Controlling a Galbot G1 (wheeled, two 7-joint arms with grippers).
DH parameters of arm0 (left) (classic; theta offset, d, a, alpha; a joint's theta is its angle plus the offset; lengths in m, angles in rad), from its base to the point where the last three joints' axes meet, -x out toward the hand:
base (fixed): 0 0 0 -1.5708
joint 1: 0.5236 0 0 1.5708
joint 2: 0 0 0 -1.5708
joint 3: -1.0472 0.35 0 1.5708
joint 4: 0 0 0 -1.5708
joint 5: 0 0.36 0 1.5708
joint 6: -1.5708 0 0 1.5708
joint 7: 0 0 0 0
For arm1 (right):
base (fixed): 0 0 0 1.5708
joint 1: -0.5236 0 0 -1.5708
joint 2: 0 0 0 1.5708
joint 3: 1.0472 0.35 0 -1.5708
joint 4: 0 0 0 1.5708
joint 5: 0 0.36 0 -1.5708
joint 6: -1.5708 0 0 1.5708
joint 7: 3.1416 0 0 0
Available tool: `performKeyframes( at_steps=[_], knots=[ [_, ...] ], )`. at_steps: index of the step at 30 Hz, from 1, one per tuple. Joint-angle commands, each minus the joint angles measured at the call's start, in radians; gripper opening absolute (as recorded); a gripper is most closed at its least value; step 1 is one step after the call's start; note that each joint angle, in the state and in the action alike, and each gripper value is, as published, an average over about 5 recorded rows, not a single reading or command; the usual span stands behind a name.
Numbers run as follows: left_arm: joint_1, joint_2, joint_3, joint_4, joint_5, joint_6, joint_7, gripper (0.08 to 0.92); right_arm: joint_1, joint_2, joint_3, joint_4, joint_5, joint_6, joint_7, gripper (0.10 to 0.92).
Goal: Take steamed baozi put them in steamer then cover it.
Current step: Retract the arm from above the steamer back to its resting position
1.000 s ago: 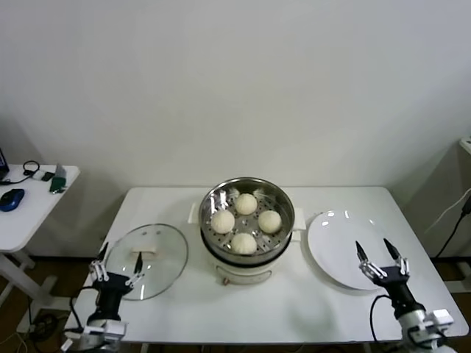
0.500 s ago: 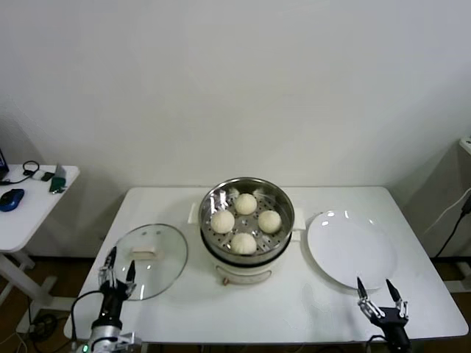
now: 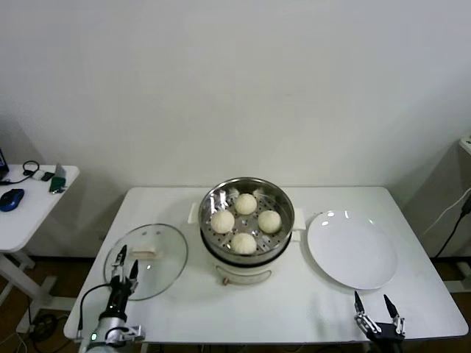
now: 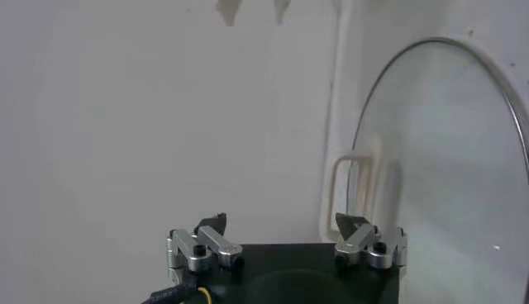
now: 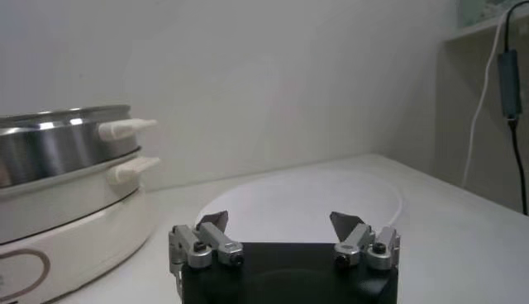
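Observation:
Several cream-white baozi (image 3: pixel 243 243) sit inside the shiny steamer (image 3: pixel 215 197) on its white pot base at the table's middle. The glass cover (image 3: pixel 158 265) lies flat on the table to the steamer's left, its cream handle (image 3: pixel 146 253) up. My left gripper (image 3: pixel 124 265) is open and empty, low at the cover's front rim. The left wrist view shows the cover (image 4: pixel 446 165) and its handle (image 4: pixel 355 186) just beyond the open gripper (image 4: pixel 285 223). My right gripper (image 3: pixel 378 315) is open and empty at the table's front right edge. It also shows in the right wrist view (image 5: pixel 281 221), with the steamer (image 5: pixel 58 144) off to one side.
An empty white plate (image 3: pixel 352 250) lies right of the steamer, just beyond my right gripper, and shows in the right wrist view (image 5: pixel 306 194). A small side table (image 3: pixel 29 206) with a mouse and cables stands at far left. A cable hangs at the right wall.
Both grippers have dropped low toward the table's front edge. The right one left the plate. The left one shifted right, to the cover's front rim. Baozi, steamer and cover have not moved.

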Motion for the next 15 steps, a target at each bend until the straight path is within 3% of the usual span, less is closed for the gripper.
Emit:
performKeyframes(
  at_steps=[1, 15],
  knots=[
    [-0.113, 0.008, 0.008, 0.106, 0.065, -0.003, -0.006, 0.823, -0.012, 0.019, -0.003, 0.005, -0.008, 0.007, 0.004, 0.823],
    [-0.169, 0.024, 0.02, 0.195, 0.097, -0.01, -0.007, 0.823, -0.021, 0.043, 0.003, 0.013, -0.021, 0.012, 0.005, 0.823]
  ],
)
